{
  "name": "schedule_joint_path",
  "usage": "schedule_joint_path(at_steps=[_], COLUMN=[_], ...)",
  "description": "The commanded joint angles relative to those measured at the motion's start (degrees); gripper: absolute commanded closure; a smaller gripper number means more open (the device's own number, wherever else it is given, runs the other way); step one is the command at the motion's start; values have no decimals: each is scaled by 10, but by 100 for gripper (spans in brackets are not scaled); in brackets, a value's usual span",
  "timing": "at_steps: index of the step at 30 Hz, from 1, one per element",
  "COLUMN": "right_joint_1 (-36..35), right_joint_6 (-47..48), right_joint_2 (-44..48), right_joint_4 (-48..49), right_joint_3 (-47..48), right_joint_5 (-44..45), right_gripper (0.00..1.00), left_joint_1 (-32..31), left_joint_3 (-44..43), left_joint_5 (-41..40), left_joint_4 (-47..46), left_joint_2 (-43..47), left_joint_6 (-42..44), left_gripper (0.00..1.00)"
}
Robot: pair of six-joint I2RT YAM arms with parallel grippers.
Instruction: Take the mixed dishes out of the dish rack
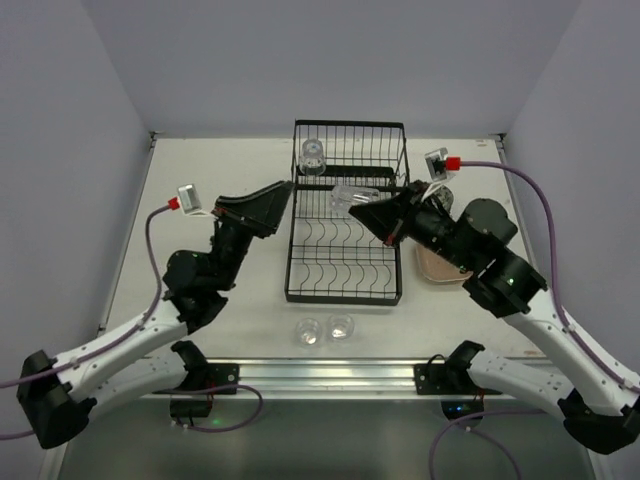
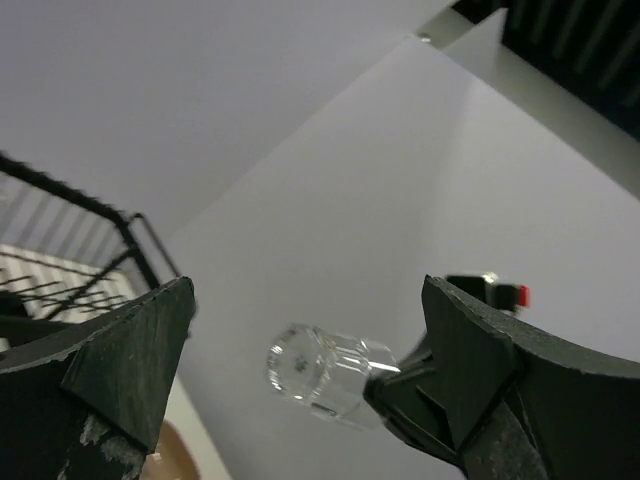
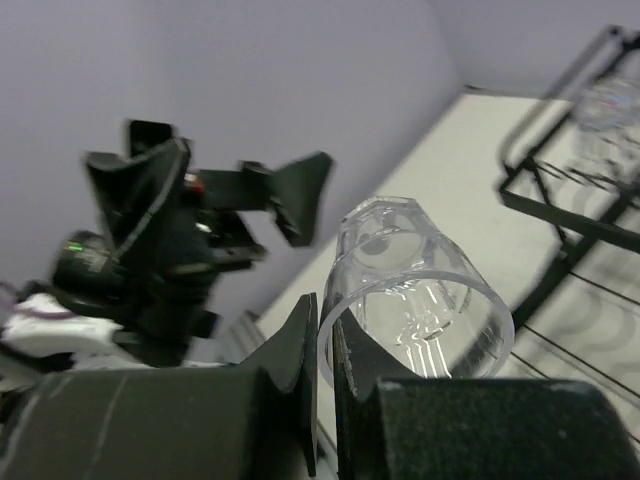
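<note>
The black wire dish rack (image 1: 345, 262) stands mid-table. One clear glass (image 1: 312, 157) sits upside down on its upper shelf. My right gripper (image 1: 372, 214) is shut on the rim of another clear glass (image 1: 354, 195), held tilted above the rack. In the right wrist view the fingers (image 3: 300, 350) pinch the wall of that glass (image 3: 410, 290). My left gripper (image 1: 272, 203) is open and empty just left of the rack. In its wrist view the held glass (image 2: 320, 375) shows beyond the open gripper (image 2: 307, 300). The lower plate slots look empty. A patterned bowl shows partly behind my right gripper.
Two clear glasses (image 1: 308, 331) (image 1: 342, 326) stand on the table in front of the rack. A brown plate (image 1: 438, 266) lies right of the rack, partly under my right arm. The rack's corner (image 3: 560, 200) and the left arm (image 3: 160, 240) show in the right wrist view.
</note>
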State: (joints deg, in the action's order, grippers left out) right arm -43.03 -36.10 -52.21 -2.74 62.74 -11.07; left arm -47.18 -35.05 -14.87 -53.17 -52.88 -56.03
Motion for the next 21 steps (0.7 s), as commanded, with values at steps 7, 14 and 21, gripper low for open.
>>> schedule_joint_path(at_steps=[7,14,21], right_joint_1=[-15,-132,-210], right_joint_6=[96,42,28], right_joint_2=[-7,-81,-160], right_joint_4=[-626,-673,-624], right_joint_3=[84,34,-2], right_joint_5=[192,235,243], right_gripper=[100,100,100], left_joint_1=[-1,-1,-1], left_joint_3=[-127,-258,-303], left_joint_5=[-205,-178,-198], left_joint_4=[564,749,824], left_joint_2=[134,110,114], left_joint_6=[209,287,355], left_gripper=[0,0,0])
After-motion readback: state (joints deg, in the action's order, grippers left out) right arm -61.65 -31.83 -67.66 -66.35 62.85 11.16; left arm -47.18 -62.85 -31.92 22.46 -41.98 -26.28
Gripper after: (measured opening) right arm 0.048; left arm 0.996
